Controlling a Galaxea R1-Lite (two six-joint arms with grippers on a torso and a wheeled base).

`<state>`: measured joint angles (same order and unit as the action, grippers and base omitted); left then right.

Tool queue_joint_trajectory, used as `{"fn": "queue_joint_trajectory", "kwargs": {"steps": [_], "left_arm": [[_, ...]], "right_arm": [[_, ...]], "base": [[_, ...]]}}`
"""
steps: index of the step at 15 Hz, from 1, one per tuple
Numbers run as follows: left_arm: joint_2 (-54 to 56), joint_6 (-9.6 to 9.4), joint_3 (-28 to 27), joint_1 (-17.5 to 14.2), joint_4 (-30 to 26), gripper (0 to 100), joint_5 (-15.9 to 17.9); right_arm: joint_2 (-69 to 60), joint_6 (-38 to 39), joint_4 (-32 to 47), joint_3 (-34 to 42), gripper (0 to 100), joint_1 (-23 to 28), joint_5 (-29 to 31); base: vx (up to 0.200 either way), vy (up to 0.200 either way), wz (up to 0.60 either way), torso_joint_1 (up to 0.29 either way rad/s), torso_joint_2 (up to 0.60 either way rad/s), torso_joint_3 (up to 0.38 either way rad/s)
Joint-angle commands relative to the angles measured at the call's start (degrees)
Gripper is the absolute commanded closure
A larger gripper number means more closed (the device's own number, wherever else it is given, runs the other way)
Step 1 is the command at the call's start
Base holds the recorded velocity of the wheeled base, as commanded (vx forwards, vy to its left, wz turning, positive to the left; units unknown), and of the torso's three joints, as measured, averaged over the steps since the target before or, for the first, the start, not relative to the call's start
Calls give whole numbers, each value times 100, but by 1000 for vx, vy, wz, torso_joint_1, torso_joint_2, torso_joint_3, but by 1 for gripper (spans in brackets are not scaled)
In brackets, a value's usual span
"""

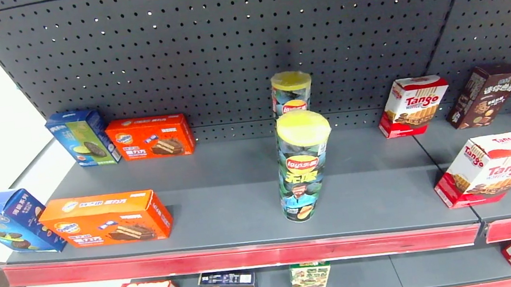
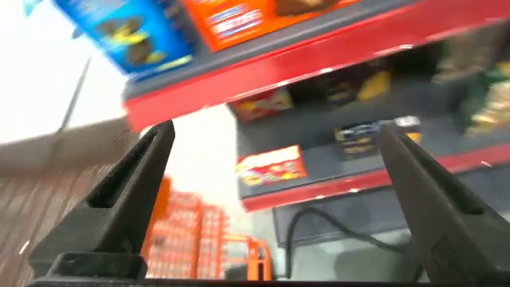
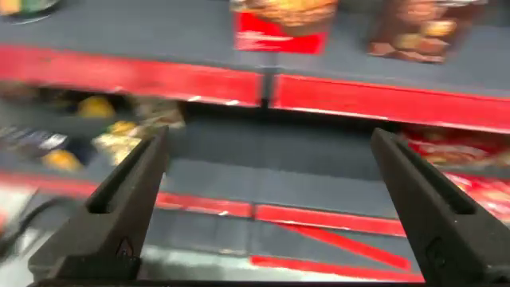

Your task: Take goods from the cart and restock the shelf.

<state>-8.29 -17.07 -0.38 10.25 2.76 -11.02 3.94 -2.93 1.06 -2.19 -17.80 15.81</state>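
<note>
Shelf [image 1: 244, 212]: carries front can [image 1: 304, 167], upright
Second can [image 1: 291, 92]: right behind front can
Front orange box [image 1: 105, 220]: left of front can
Left gripper [image 2: 275, 131]: spread
Right gripper [image 3: 268, 135]: spread

Grey shelf [image 1: 233, 203] with 2 chip cans [image 1: 303, 167] and snack boxes [image 1: 108, 220]

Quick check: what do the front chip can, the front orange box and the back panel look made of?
The front chip can looks like a paperboard tube with glossy printed wrap; its yellow lid seems smooth plastic. The front orange box is likely folded cardboard, glossy print, crisp creased edges. The back panel is probably painted metal: matte dark grey, punched with regular holes.
</note>
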Motion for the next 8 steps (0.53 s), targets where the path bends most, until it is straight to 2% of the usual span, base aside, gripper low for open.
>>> {"fn": "queue_joint_trajectory", "kwargs": {"steps": [1,2,3,4,5,6,8], "left_arm": [[179,46,-6,-1122,-38,0,-5],[390,133,-6,-1368,-38,0,3],[460,230,3,-1342,-29,0,3],[460,265,3,-1342,-29,0,39],[460,256,-6,-1333,-38,0,65],[469,213,-6,-1324,-56,0,452],[469,89,-6,-1324,-73,0,566]], "right_arm": [[-104,11,-1,17,0,136,432],[-130,11,-36,26,0,119,853],[-148,3,-36,26,0,92,766],[-130,3,-27,26,0,-145,185],[-86,3,-27,26,0,-250,-52],[274,-33,-9,26,0,-488,-342],[784,-59,8,17,0,-479,-122]], "base": [[0,0,0,0,0,0],[0,0,0,0,0,0],[0,0,0,0,0,0],[0,0,0,0,0,0],[0,0,0,0,0,0],[0,0,0,0,0,0],[0,0,0,0,0,0]]}}
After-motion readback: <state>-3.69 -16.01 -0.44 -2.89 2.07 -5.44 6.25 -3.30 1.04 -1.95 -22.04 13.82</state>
